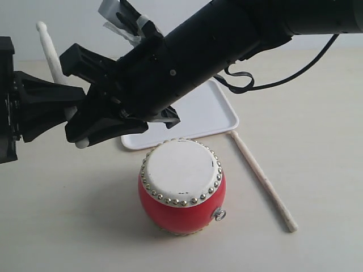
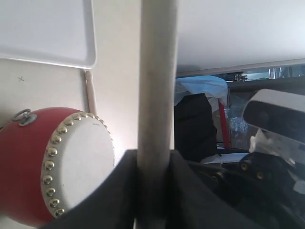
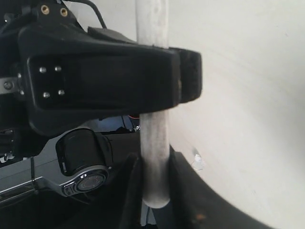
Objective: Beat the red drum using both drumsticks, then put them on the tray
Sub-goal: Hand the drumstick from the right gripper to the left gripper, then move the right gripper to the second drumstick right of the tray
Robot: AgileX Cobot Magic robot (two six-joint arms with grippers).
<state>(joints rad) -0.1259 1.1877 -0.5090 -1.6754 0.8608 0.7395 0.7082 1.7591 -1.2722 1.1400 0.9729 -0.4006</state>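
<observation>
The red drum (image 1: 181, 187) stands upright at the table's middle, also in the left wrist view (image 2: 47, 167). Behind it lies the white tray (image 1: 207, 116), with nothing on the part I can see. One drumstick (image 1: 51, 56) stands nearly upright at the left. My left gripper (image 1: 65, 99) is shut on its shaft (image 2: 157, 86). My right gripper (image 1: 82, 133), reaching across from the right, is shut on the same stick's lower end (image 3: 153, 138). The other drumstick (image 1: 262, 180) lies loose on the table, right of the drum.
The right arm (image 1: 227, 39) slants over the tray's left part and hides it. A black cable (image 1: 244, 85) hangs from it above the tray's right corner. Bare table lies in front of the drum.
</observation>
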